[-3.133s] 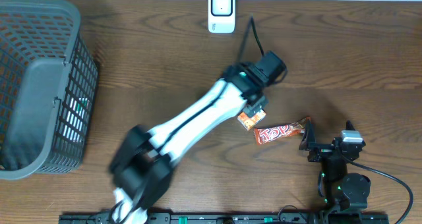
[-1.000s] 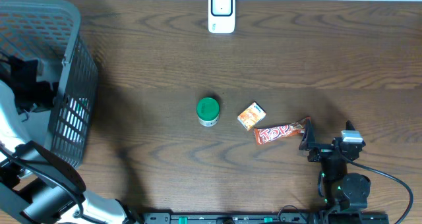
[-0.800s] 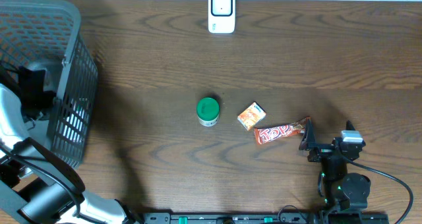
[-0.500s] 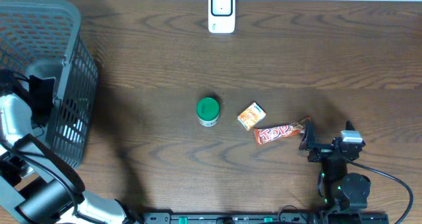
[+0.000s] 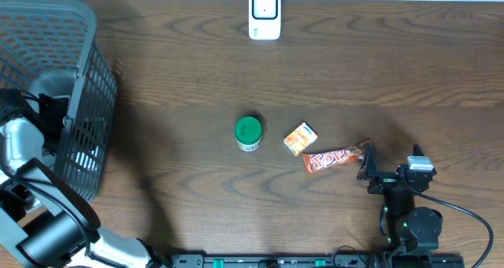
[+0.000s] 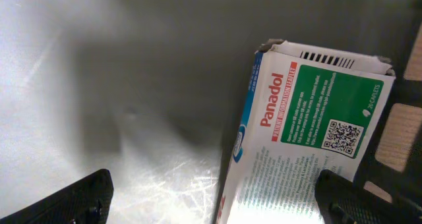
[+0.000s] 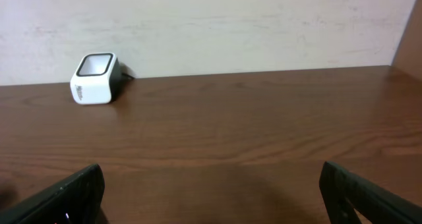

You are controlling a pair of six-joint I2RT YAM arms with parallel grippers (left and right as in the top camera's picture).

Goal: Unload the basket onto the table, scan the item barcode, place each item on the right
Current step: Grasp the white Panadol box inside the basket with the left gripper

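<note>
Overhead + wrist cams: L end effector (image 6: 221,201) wide open, nothing held, inside basket (image 5: 87,87) at surface's left edge, over Panadol box (image 6: 310,118) on basket floor; R end effector (image 7: 212,191) wide open, empty, by near-right corner; scanner (image 5: 264,13) mid far edge.

- basket (image 5: 79,31): grey grid
- medicine box (image 6: 310,118): white, green panel, red lettering (blue edge stripe)
- scanner (image 5: 264,13): white
- jar lid (image 5: 248,128): green
- small box (image 5: 300,139): orange
- snack bar (image 5: 337,158): red, white letters
- table (image 5: 197,71): brown woodgrain
</note>
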